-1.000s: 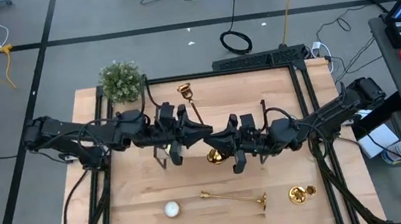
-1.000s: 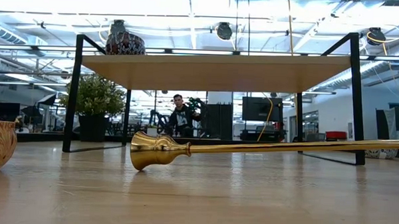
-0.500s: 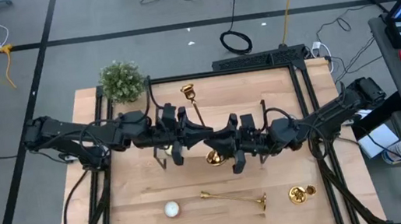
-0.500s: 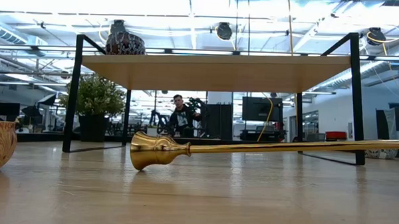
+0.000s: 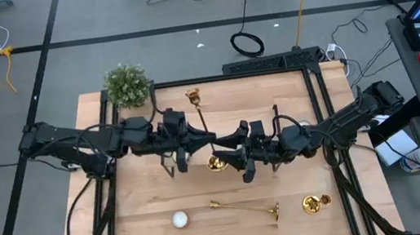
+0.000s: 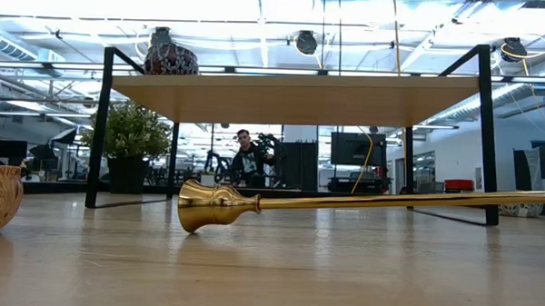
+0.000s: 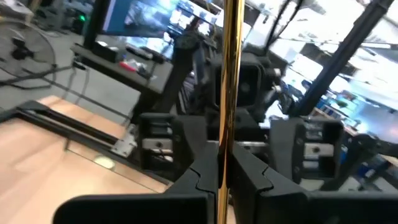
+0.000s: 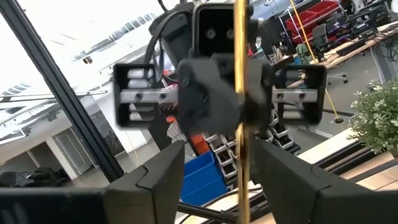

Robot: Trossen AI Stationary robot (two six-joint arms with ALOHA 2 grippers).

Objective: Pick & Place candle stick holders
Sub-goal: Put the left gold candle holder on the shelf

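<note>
The candle stick holders, three shiny gold metal candlesticks with thin stems and flared bases, are spread over the light wooden table [image 5: 151, 225]. One candlestick [image 5: 204, 131] is held up in the air over mid-table between the two arms, its cup [image 5: 193, 97] toward the far edge and its round base [image 5: 216, 164] toward the near side. The left gripper [image 5: 201, 141] has its fingers [image 7: 199, 177] pressed onto this stem [image 7: 230, 74], as the left wrist view shows. The right gripper [image 5: 230, 154] faces it from the other side, its fingers [image 8: 165, 168] spread apart with the stem [image 8: 241, 93] standing free between them. A second candlestick [image 5: 245, 206] lies flat near the front edge, beside a small round white candle [image 5: 179, 219]. The third candlestick [image 5: 315, 202], seen end-on, is at the front right. A green potted plant [image 5: 126, 85] stands at the far left corner
</note>
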